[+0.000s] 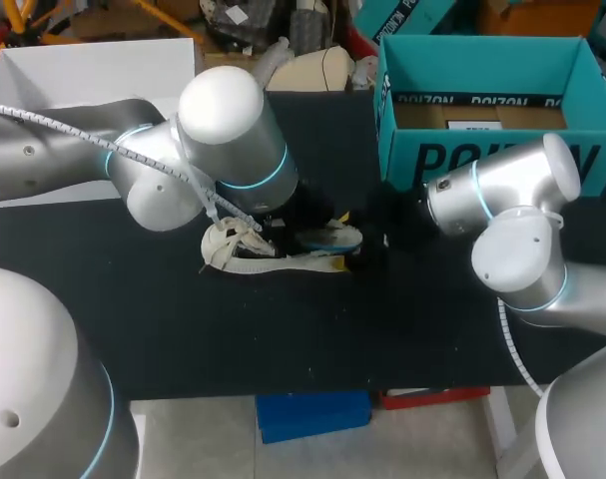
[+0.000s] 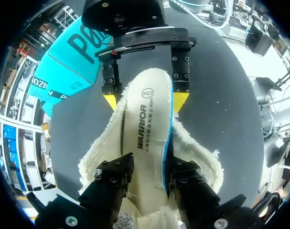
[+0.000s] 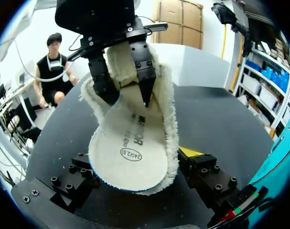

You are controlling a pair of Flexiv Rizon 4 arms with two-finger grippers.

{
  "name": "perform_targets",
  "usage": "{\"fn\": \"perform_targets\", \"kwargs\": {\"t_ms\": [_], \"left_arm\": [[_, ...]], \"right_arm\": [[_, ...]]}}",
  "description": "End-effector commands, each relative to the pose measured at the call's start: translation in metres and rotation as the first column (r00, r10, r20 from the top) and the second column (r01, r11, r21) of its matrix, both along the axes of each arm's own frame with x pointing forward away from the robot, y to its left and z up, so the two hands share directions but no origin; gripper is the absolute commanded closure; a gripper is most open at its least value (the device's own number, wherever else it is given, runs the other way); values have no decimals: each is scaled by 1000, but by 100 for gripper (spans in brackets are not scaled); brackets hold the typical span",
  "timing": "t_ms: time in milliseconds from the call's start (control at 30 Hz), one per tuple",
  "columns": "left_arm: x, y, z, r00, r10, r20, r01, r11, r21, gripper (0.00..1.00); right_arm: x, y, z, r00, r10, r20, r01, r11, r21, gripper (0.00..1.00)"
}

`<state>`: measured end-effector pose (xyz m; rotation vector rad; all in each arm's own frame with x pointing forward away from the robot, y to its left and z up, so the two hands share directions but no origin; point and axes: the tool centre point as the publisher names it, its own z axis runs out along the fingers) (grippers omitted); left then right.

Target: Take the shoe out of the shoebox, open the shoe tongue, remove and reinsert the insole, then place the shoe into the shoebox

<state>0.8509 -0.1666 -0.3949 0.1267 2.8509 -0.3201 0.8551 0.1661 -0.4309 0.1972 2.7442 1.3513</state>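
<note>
with my left fingers (image 2: 113, 179) pinching the insole (image 2: 145, 143) and my right fingers (image 3: 204, 174) clamped on the shoe (image 2: 197, 157) on the desk (image 1: 183, 329) near the shoebox (image 1: 482, 160), i should slide it in flat, without buckling.

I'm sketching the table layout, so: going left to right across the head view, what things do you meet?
White box → shoe → teal shoebox. The insole overlaps the shoe and the right arm overlaps the shoebox, so I leave both out.
</note>
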Motion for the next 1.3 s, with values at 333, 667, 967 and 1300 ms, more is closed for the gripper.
{"fn": "perform_targets", "kwargs": {"t_ms": [333,667,967,1300], "left_arm": [[0,-21,-10,997,12,78,-10,1000,-29,62],[5,-41,-3,996,14,93,-7,997,-80,63],[6,-53,-1,996,5,89,4,995,-96,74],[-1,-54,3,997,-32,66,38,994,-99,100]], "right_arm": [[-1,-1,-1,1000,-1,-1,1,1000,-2,100],[-1,-1,-1,1000,-1,-1,1,1000,-2,100],[-1,-1,-1,1000,-1,-1,1,1000,-2,100],[-1,-1,-1,1000,-1,-1,1,1000,-2,100]]}}
